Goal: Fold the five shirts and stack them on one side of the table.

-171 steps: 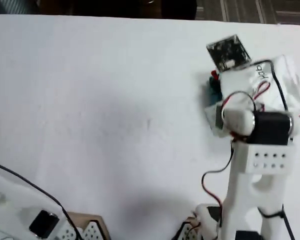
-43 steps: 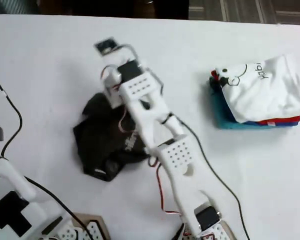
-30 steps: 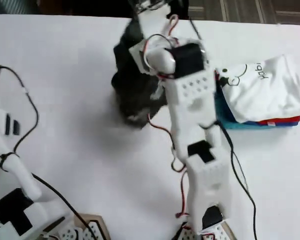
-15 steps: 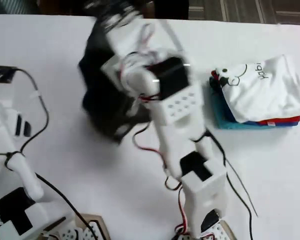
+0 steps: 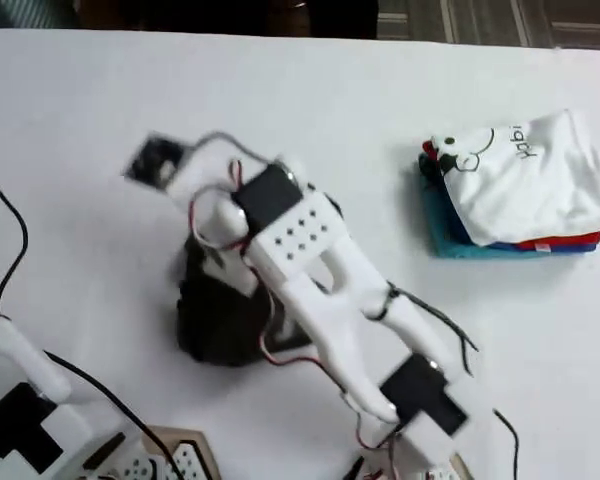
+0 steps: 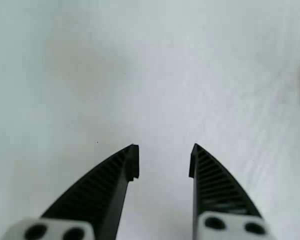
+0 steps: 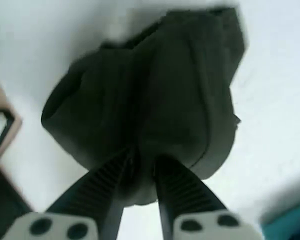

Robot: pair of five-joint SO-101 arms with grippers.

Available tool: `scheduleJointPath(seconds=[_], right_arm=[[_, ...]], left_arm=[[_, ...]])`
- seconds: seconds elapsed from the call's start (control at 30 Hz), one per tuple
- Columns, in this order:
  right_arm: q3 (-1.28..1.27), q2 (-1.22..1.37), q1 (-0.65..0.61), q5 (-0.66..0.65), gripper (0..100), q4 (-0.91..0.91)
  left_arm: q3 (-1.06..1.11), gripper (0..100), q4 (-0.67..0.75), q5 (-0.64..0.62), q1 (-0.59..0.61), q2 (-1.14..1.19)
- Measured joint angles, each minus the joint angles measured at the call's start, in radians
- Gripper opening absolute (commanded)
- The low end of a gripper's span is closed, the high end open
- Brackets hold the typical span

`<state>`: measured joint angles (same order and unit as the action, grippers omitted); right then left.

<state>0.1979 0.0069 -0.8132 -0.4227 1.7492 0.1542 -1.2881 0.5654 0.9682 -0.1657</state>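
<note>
A crumpled black shirt [image 5: 220, 318] hangs bunched over the white table, left of centre. My right arm [image 5: 300, 250] stretches over it from the near edge. In the right wrist view my right gripper [image 7: 144, 172] is shut on a fold of the black shirt [image 7: 155, 95], which hangs in a lump below the fingers. A stack of folded shirts [image 5: 515, 185] sits at the right side, a white one on top of red, blue and teal ones. My left gripper [image 6: 162, 160] is open over bare table, holding nothing.
The left arm's base and cable [image 5: 25, 375] occupy the near left corner. A brown board [image 5: 170, 450] lies at the near edge between the arm bases. The table's far edge [image 5: 300, 36] runs along the top.
The right arm swung the black shirt up toward the far edge, then left and down; the shirt now hangs bunched left of centre. The left arm drew back to the near left corner.
</note>
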Motion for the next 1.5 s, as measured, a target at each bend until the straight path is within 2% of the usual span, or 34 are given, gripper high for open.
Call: scheduleJointPath(seconds=[0.17,0.3,0.43,0.6,0.73,0.93,1.07,1.3,1.5], right_arm=[[-0.249,-0.16,0.058,-0.021,15.6,0.0],[-0.31,-0.227,0.138,-0.023,15.5,-0.015],[-0.361,-0.238,0.175,-0.015,15.6,-0.107],[-0.479,-0.238,0.175,0.118,15.8,-0.232],[-0.577,-0.238,0.186,0.16,15.8,-0.287],[-0.594,-0.239,0.305,0.18,15.9,-0.339],[-0.6,-0.239,0.413,0.247,15.9,-0.347],[-0.598,-0.098,0.394,0.27,15.9,-0.344],[-0.493,0.034,0.368,0.27,15.9,-0.316]], left_arm=[[0.0,19,0.0,0.0,-0.012,0.0],[0.0,18,0.0,0.0,-0.048,0.0],[0.0,18,0.0,0.0,-0.077,0.0],[0.0,18,0.0,0.0,-0.084,0.0],[0.0,18,0.0,0.0,-0.084,0.0],[0.0,18,0.0,0.0,-0.084,0.0],[0.0,18,0.0,0.0,-0.086,0.0],[0.101,18,0.084,0.0,-0.097,0.0],[0.153,18,0.14,0.0,-0.097,0.0]])
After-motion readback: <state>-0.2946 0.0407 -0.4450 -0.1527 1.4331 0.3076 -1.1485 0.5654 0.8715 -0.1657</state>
